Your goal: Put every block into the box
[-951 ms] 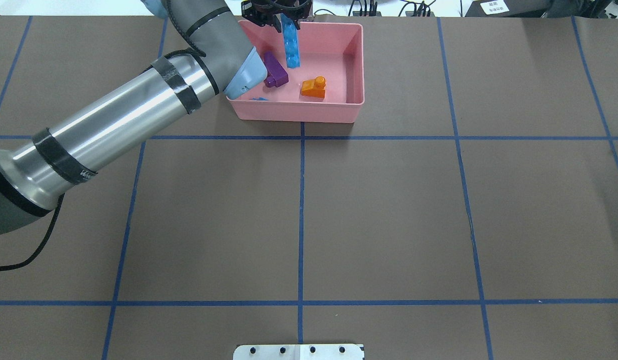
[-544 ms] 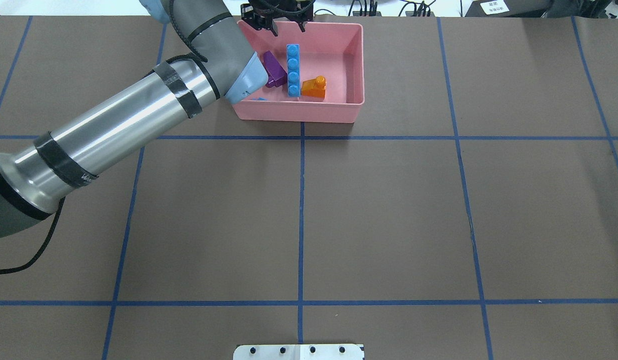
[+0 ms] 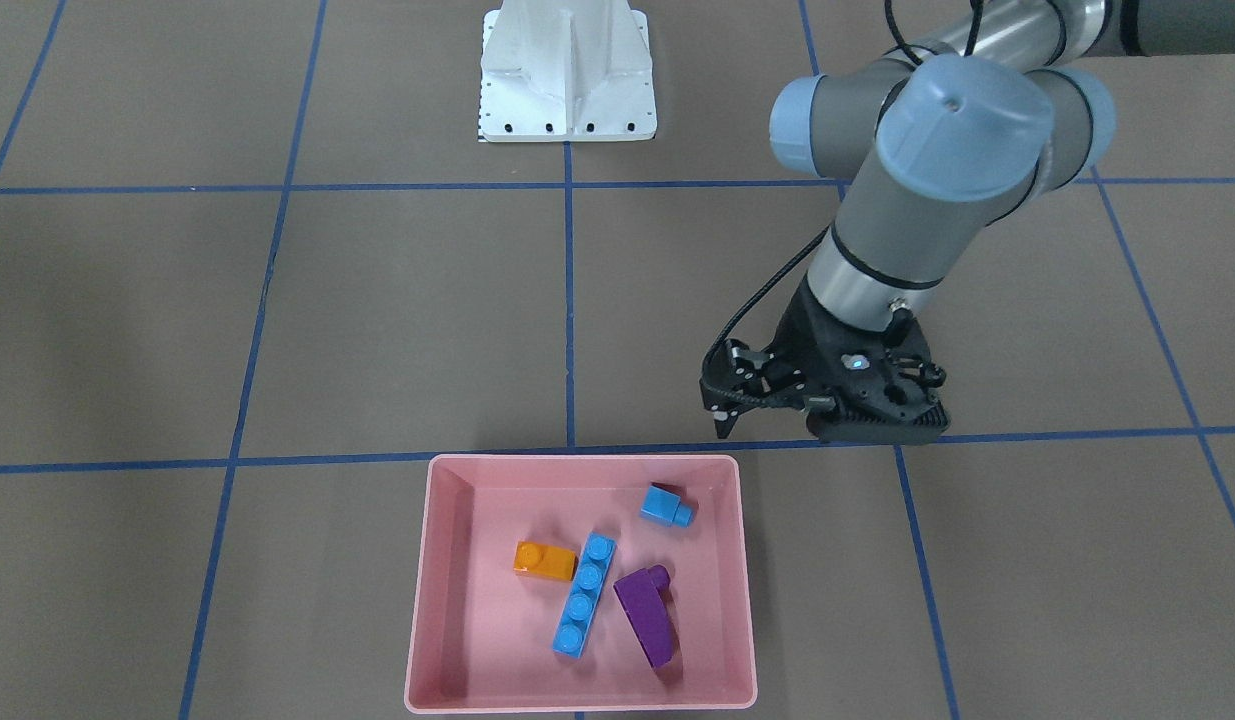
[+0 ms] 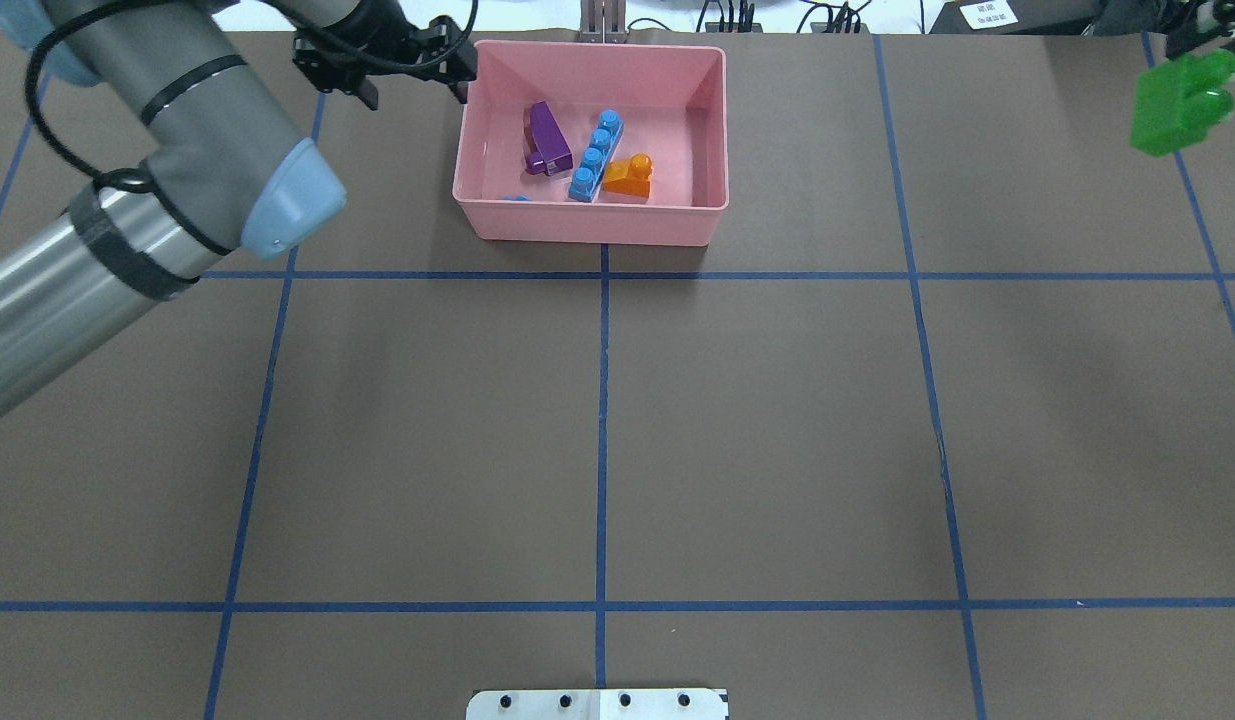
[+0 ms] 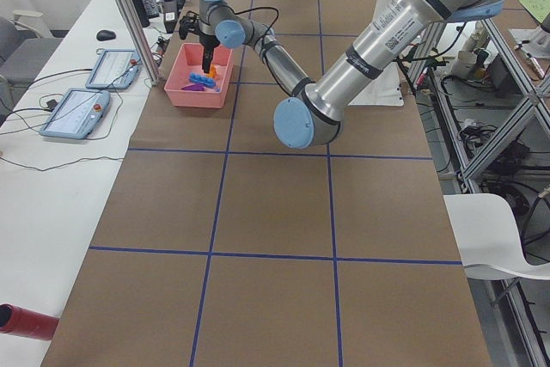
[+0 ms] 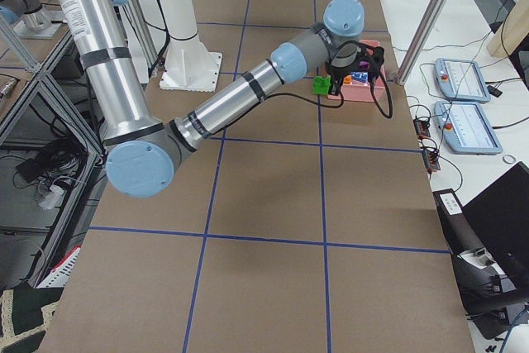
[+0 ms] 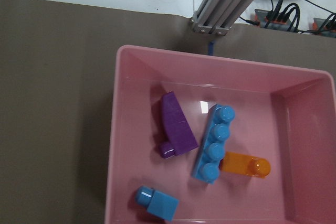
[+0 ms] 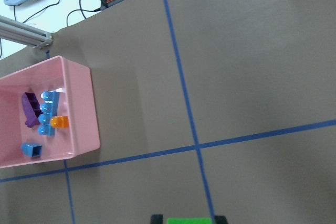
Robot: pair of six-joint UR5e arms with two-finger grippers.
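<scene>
The pink box stands at the table's far middle. In it lie the purple sloped block, the long blue bar, the orange block and the small blue cube. The bar rests against the orange block. My left gripper is open and empty, raised just outside the box's left wall. My right gripper is shut on the green block and holds it high over the table's far right. The left wrist view looks down on the box and its blocks.
A white metal base stands at the robot's side of the table. An aluminium post rises just behind the box. Blue tape lines cross the brown table cover.
My left gripper let go of the long blue bar, which dropped into the box. The left arm then pulled away to the left. The green block came into view at the far right.
</scene>
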